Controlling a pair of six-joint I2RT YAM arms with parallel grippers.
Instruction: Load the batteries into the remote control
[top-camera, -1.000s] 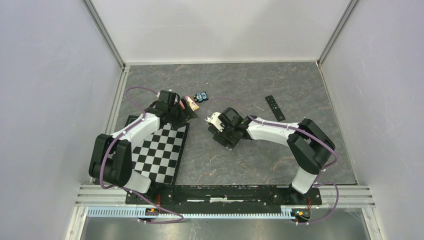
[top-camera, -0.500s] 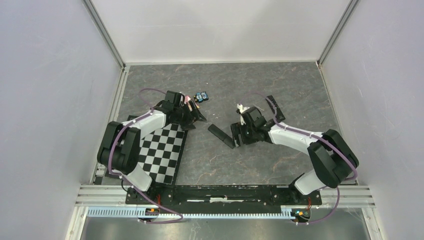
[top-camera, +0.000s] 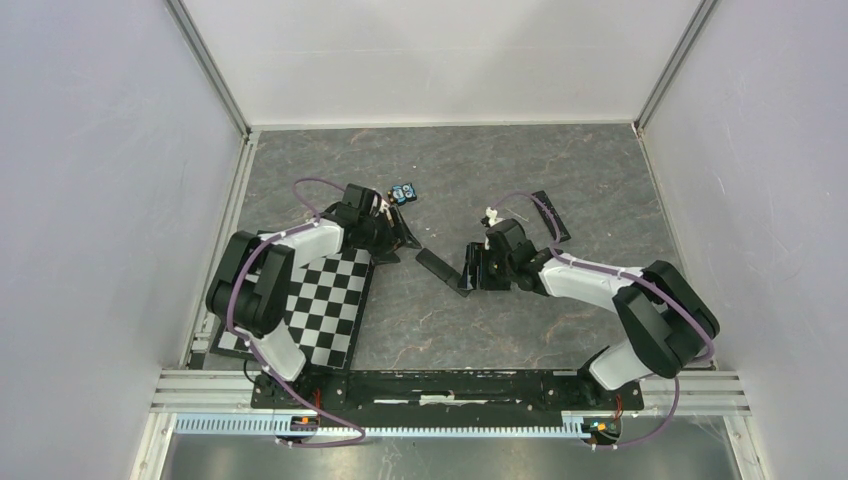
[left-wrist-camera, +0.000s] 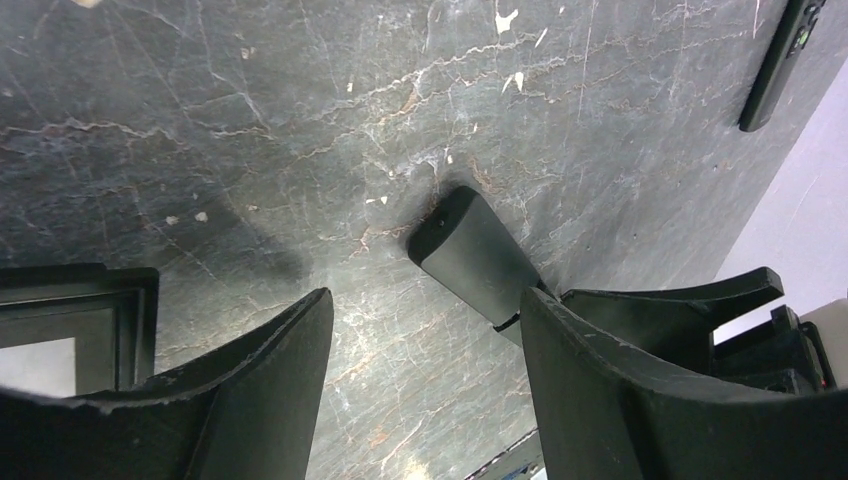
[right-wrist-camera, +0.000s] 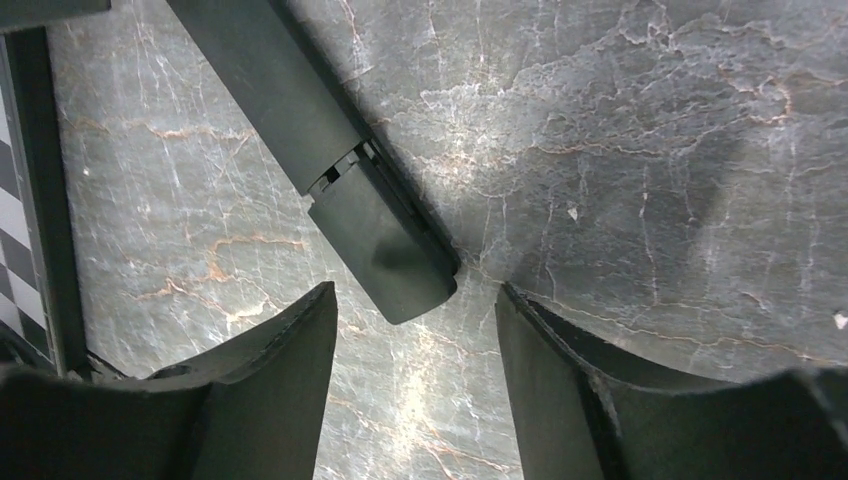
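We took the long black plastic remote control (top-camera: 438, 266), lying flat near the middle of the dark grey marbled table (top-camera: 520, 160), as our mark. The left arm (top-camera: 300, 245) was folded sharply at the elbow, its white forearm stretched low toward the remote's left end. The right arm (top-camera: 590, 280) was bent the same way, its white forearm reaching toward the remote's right end. The black-and-white chequered mat (top-camera: 320, 300) lay left of the remote, near it but apart.

The left gripper (left-wrist-camera: 425, 300) was tipped down at the table by the remote's rounded end, jaws apart with that end showing between them. The right gripper (right-wrist-camera: 412, 295) pointed down at the opposite end, jaws apart. That end sat just inside its fingertips and touched neither. In the right wrist view a seam crossed the remote's back.

A second, slimmer black remote (top-camera: 551, 215) lay beyond the right gripper, well apart from our mark. A small blue-and-black gadget (top-camera: 403, 191) lay on the far side of the remote's left end, near the left wrist.
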